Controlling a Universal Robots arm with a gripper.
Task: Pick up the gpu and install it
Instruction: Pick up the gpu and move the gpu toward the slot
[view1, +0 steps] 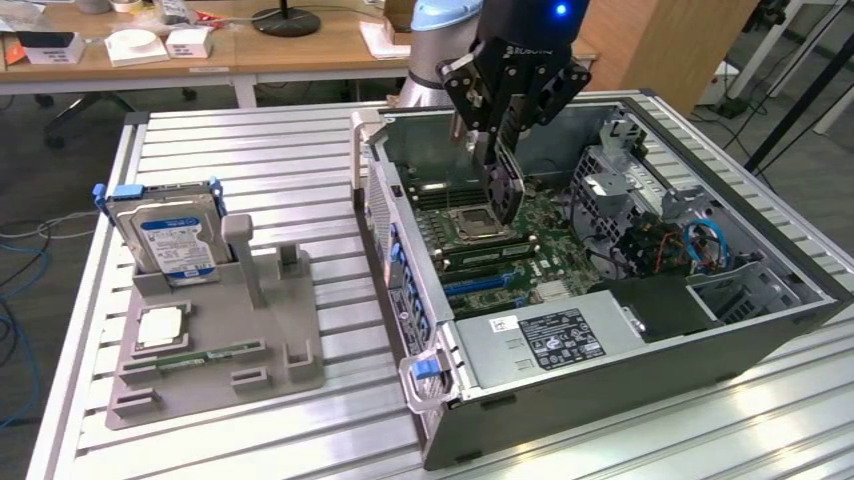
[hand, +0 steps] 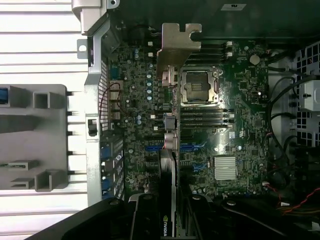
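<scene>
open computer case lies nearest the camera on the slatted table, side panel off, motherboard exposed. gripper hangs over the far half of the case interior, jaws clenched on the gpu, which is held edge-on and upright over the board beside the cpu socket; contact with the board cannot be confirmed. grey parts holder sits well apart at the exterior view's left, with the hard drive standing upright at its far end.
</scene>
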